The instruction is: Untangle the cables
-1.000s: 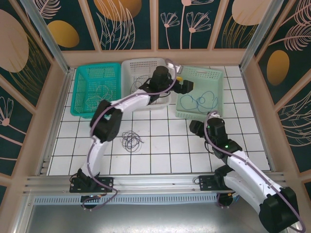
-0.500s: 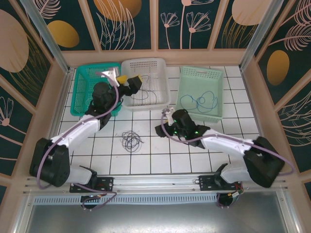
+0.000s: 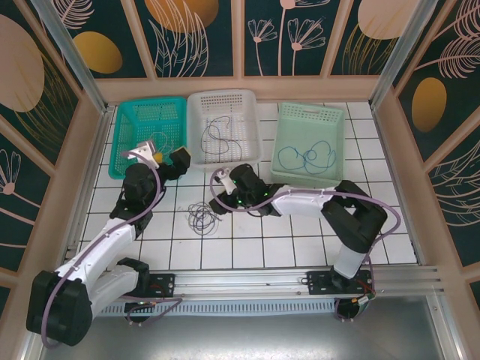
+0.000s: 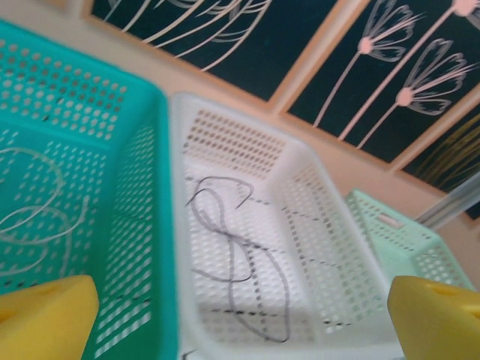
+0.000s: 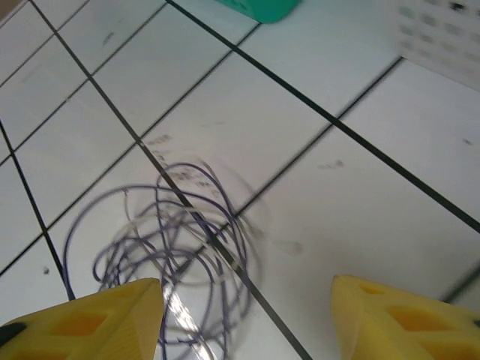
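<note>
A tangle of dark purple and pale cables (image 3: 202,216) lies on the white tiles. My right gripper (image 3: 220,189) hovers just to its right, open. In the right wrist view the tangle (image 5: 172,247) sits ahead of the left yellow finger (image 5: 82,322), and the right gripper (image 5: 244,322) holds nothing. A black cable (image 3: 217,139) lies in the white basket (image 3: 196,105), a blue one (image 3: 307,156) in the pale green basket (image 3: 336,142), and a pale one (image 3: 154,142) in the teal basket (image 3: 124,127). My left gripper (image 3: 165,157) is open by the teal basket's near right corner. It faces the black cable (image 4: 232,255).
The three baskets stand in a row at the back of the tiled floor. Wooden walls enclose the floor on three sides. A metal rail (image 3: 240,281) with the arm bases runs along the near edge. Bare tiles lie left of and in front of the tangle.
My left gripper has pulled back from the white basket to the teal basket's near right corner. The right arm has swung left across the tiles to the tangle.
</note>
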`<state>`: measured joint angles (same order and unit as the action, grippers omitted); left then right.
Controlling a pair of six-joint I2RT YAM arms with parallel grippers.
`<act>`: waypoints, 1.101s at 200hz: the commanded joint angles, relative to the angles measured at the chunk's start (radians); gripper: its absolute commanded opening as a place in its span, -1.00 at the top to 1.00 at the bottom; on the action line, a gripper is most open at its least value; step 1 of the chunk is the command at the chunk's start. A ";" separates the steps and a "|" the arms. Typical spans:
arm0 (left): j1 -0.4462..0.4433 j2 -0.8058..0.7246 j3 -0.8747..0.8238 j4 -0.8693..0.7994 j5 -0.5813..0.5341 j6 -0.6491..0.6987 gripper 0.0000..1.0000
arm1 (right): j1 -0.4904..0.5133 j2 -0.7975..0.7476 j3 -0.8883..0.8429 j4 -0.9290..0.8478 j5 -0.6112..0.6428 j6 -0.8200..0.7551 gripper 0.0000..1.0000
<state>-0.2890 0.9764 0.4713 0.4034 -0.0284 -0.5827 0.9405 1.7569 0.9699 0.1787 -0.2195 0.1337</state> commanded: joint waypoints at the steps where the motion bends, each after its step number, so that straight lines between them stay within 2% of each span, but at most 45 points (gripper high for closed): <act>1: 0.048 -0.017 -0.052 -0.027 0.005 -0.034 -0.98 | 0.031 0.048 0.071 -0.028 -0.017 -0.028 -0.22; 36: 0.094 -0.029 -0.116 -0.033 0.021 -0.078 -0.98 | 0.036 0.086 0.091 -0.018 -0.003 -0.001 -0.22; 143: 0.093 -0.058 -0.182 0.029 0.068 -0.126 -0.98 | 0.037 0.109 0.109 -0.070 0.117 0.011 -0.16; 220: 0.094 -0.029 -0.180 0.049 0.111 -0.122 -0.97 | 0.046 0.100 0.096 -0.051 0.016 0.005 -0.15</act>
<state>-0.2016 0.9367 0.2874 0.4156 0.0532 -0.6949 0.9752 1.8622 1.0660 0.1253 -0.1532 0.1360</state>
